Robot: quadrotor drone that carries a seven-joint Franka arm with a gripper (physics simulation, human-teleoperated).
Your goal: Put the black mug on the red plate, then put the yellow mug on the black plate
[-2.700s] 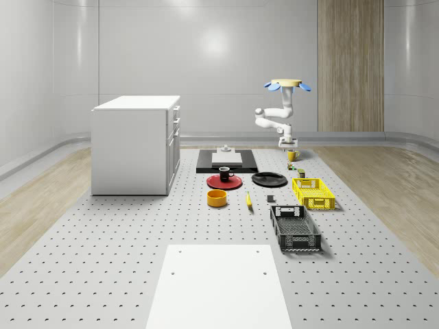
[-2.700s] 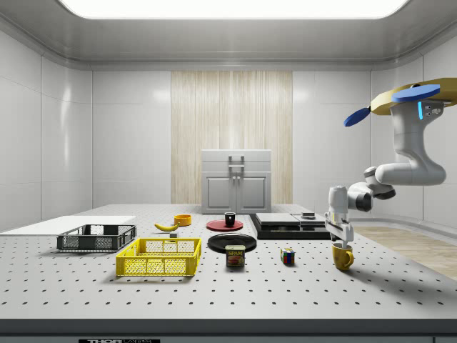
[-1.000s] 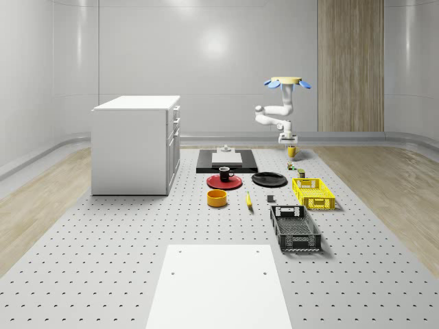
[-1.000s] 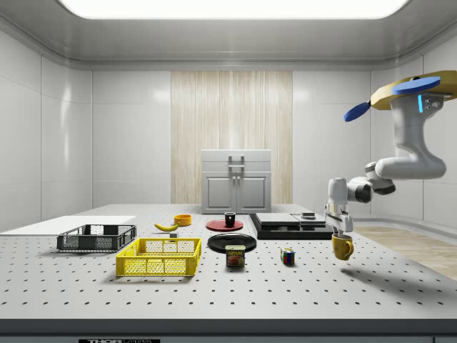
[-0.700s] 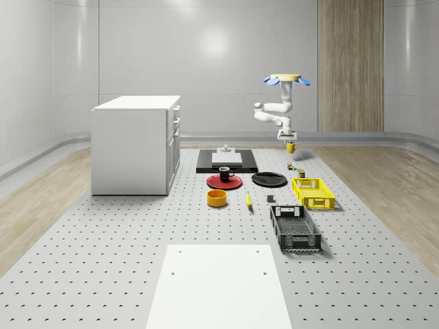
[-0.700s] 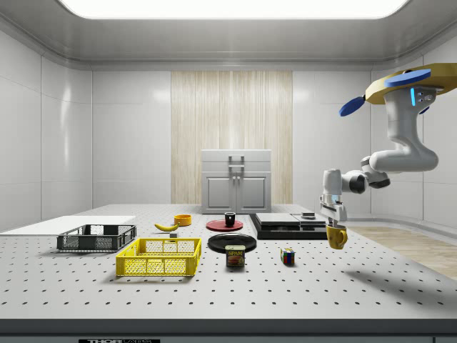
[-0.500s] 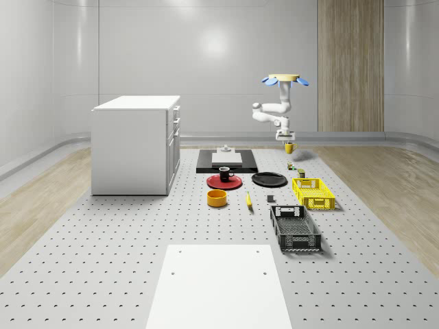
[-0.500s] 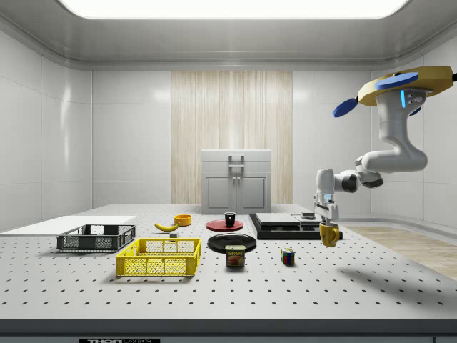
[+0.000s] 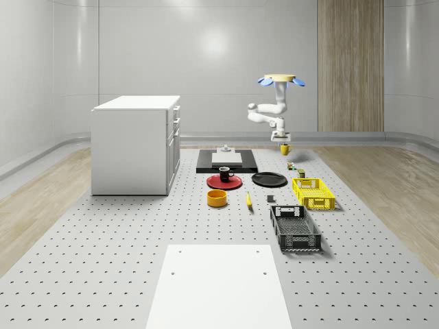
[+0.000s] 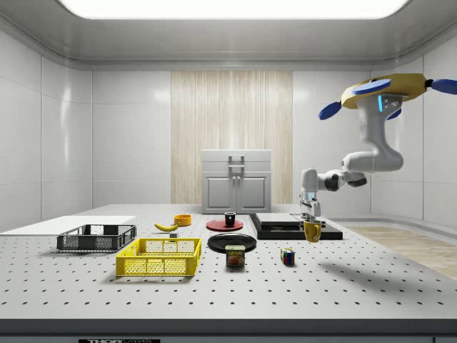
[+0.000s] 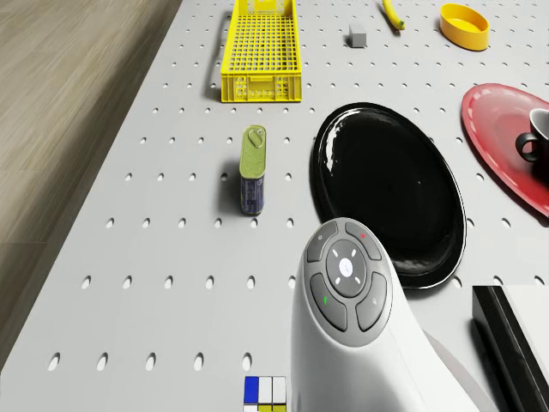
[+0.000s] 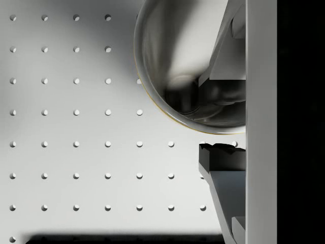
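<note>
Drone (image 10: 385, 91) hovers above table's (image 10: 357, 286) far end — our jaws (image 10: 312, 223) clamped on yellow mug (image 10: 312, 231), lifted clear, near black plate (image 10: 232, 242).

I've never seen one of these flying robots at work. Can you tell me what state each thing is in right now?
Drone: hovering above the table's far end.
Gripper: shut on the yellow mug's rim.
Yellow mug: upright, held in the air.
Black mug: upright on the red plate.
Black plate: nothing on it.
Can: standing upright.
</note>
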